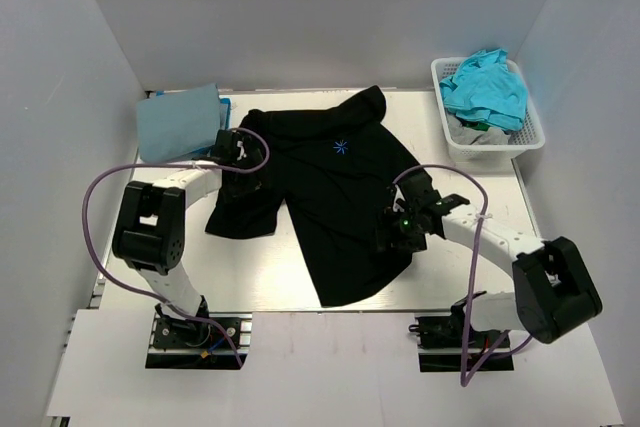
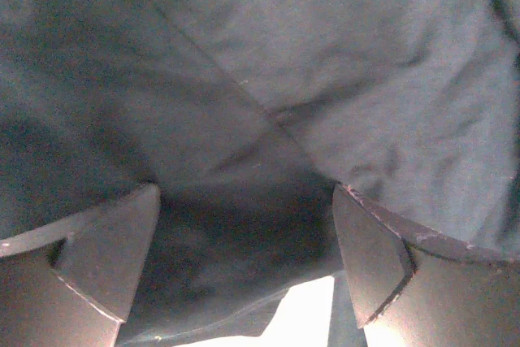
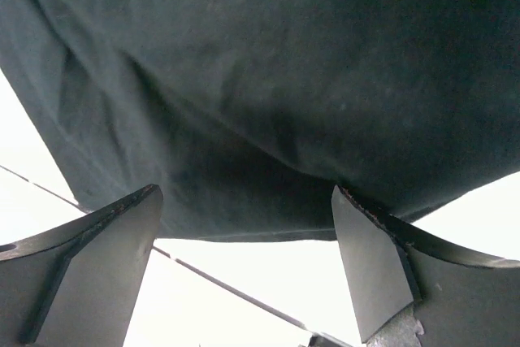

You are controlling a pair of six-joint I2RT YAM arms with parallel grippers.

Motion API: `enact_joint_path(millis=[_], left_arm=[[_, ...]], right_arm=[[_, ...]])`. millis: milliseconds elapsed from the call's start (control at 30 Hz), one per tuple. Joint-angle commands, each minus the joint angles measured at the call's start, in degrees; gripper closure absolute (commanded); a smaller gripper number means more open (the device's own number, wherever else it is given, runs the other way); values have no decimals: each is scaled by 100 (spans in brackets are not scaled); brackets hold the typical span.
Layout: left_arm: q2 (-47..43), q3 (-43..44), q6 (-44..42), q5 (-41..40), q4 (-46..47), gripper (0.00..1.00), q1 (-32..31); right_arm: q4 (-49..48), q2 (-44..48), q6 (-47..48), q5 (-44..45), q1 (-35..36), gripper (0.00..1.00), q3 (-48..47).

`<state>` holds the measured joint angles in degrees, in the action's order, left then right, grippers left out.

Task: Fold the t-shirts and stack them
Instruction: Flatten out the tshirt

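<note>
No words, numbers or brand names can be read in any view. The only sign is a small blue starburst emblem (image 1: 341,147) on the chest of the black t-shirt (image 1: 330,212), toward the far edge of the table (image 1: 250,282).

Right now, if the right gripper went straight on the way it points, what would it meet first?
The black t-shirt: its edge lies directly ahead of the open right gripper, with the white table showing below it. How near the cloth is cannot be judged exactly.
</note>
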<state>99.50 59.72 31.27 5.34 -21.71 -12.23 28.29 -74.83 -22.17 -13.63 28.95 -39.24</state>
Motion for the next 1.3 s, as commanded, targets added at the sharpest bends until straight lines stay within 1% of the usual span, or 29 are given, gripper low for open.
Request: enact_joint_path(millis=[0, 67, 100, 200, 267, 300, 333, 367, 400, 433, 467, 533, 567, 600, 667, 767, 800, 833, 900, 933, 967, 1000, 1033, 1067, 1100, 1133, 1200, 1233, 1267], left_arm=[[-256, -452, 221, -148, 1, 0, -16], [-431, -706, 388, -200, -60, 0, -16], [-528, -995, 476, -261, -61, 0, -16], [-1081, -1638, 783, -367, -192, 0, -16], [-1545, -2059, 924, -157, -280, 0, -69], [-1705, -2200, 995, 0, -281, 0, -69], [-1863, -2367, 995, 489, -133, 0, -121], [-2004, -2691, 1065, 833, 8, 0, -122], [-2153, -2842, 1135, 1176, 149, 0, -191], [-2415, -3044, 1232, 1614, 246, 0, -297], [-2557, -3098, 1294, 1715, 247, 0, -350], [-2873, -3098, 1409, 1716, -226, 0, -403], [-3223, -2977, 1409, 1646, -385, 0, -481], [-3392, -2880, 1409, 1480, -543, 0, -543], [-3717, -2423, 1277, 1277, -956, 0, -596], [-3719, -1598, 1075, 821, -1658, 0, -596], [-3719, -1265, 1014, 706, -1887, 0, -596], [-3719, -1183, 1013, 609, -2246, 0, -596], [-3780, -1182, 1066, 407, -2486, 0, -596], [-3859, -1278, 1127, 406, -2661, 0, -596], [-3860, -1349, 1127, 406, -2749, 0, -596], [-3860, -1532, 1127, 484, -2829, 0, -596], [-3860, -1647, 1127, 711, -2882, 0, -657], [-3912, -1779, 1179, 827, -2934, 0, -658], [-3912, -2145, 1180, 993, -2935, 0, -719], [-3999, -2306, 1180, 1108, -2935, 0, -789], [-4201, -2657, 1233, 1293, -3005, 1, -877], [-4272, -2720, 1233, 1294, -3075, 3, -973], [-4273, -2825, 1233, 1294, -3076, 3, -974]], right_arm=[[-491, -347, -42, 53, 14, 10, -31], [-605, -645, -6, 106, -38, 10, -83], [-580, -743, -50, 611, -56, 10, -162], [-404, -1279, -85, 1280, -231, 10, -574], [-298, -1700, -94, 1545, -495, 10, -994], [-289, -1806, -103, 1756, -565, 10, -1111], [-202, -2042, -77, 1828, -801, 10, -1242], [-158, -2280, -50, 1977, -890, 10, -1713], [-10, -2412, -50, 2091, -969, 10, -1901], [192, -2753, -59, 2266, -1214, 10, -2416], [255, -2809, -68, 2303, -1260, 10, -2587], [221, -3036, 133, 2234, -1453, 10, -3033], [186, -3133, 169, 2224, -1488, 10, -3184], [168, -3178, 204, 2198, -1541, 10, -3751], [185, -3476, 371, 2154, -1559, 10, -4395], [728, -3688, 521, 2198, -1568, 10, -5415], [739, -3601, 599, 2128, -1542, 10, -5436], [748, -3522, 591, 2049, -1533, 10, -5410], [581, -2927, 539, 1873, -1550, 10, -4885], [546, -2732, 417, 1777, -1559, 10, -4682], [485, -2530, 329, 1741, -1559, 10, -4219], [345, -1919, 267, 1723, -1550, 10, -3753], [309, -1713, 75, 1741, -1568, 10, -3296], [317, -1511, 29, 1671, -1585, 10, -3100], [395, -969, -49, 1662, -1603, 10, -2889], [483, -824, -233, 1679, -1603, 10, -2409], [765, -193, -401, 1609, -1620, 10, -2115], [826, -51, -506, 1583, -1638, 10, -1653], [957, 203, -551, 1495, -1656, 10, -1552]])
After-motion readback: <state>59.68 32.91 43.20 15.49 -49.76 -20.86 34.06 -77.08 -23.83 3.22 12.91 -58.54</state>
